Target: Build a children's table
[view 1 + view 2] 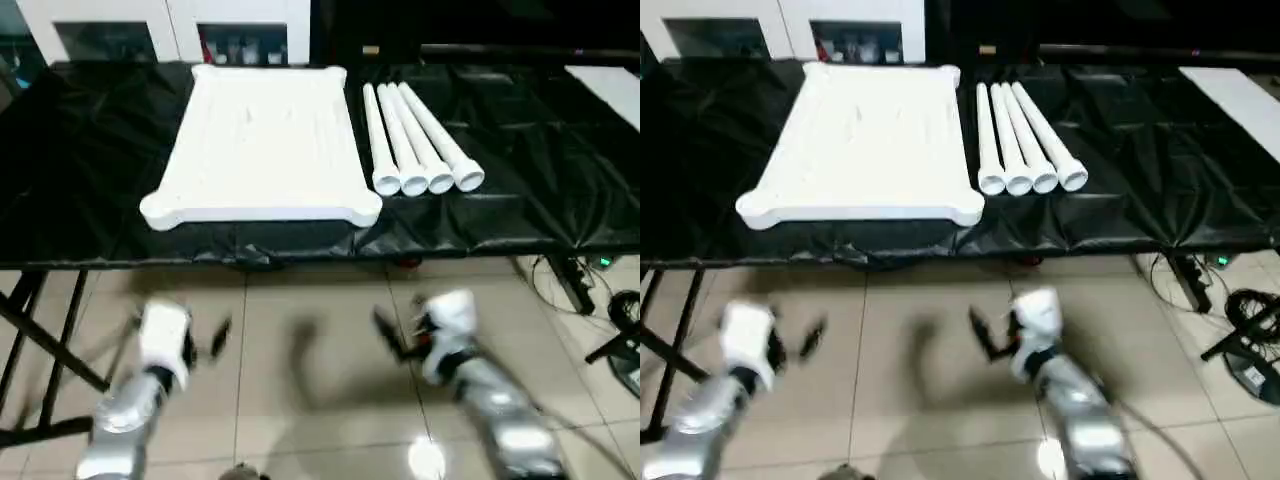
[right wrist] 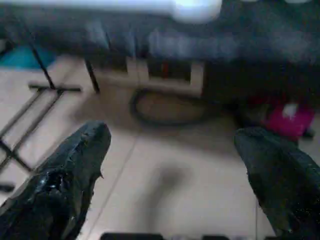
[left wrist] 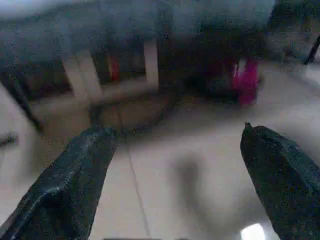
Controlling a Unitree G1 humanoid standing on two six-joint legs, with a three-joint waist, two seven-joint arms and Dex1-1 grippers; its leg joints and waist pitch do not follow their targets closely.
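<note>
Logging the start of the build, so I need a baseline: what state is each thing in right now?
Table top: lying flat on the black-sheeted work table, no legs fitted.
Four legs: loose, lying side by side beside the top.
Left gripper: open, empty, over the floor.
Right gripper: open, empty, over the floor.

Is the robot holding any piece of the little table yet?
No, nothing is held. Both the left tool and the right tool are open and empty above the floor. The tabletop and four legs lie on the black table.
</note>
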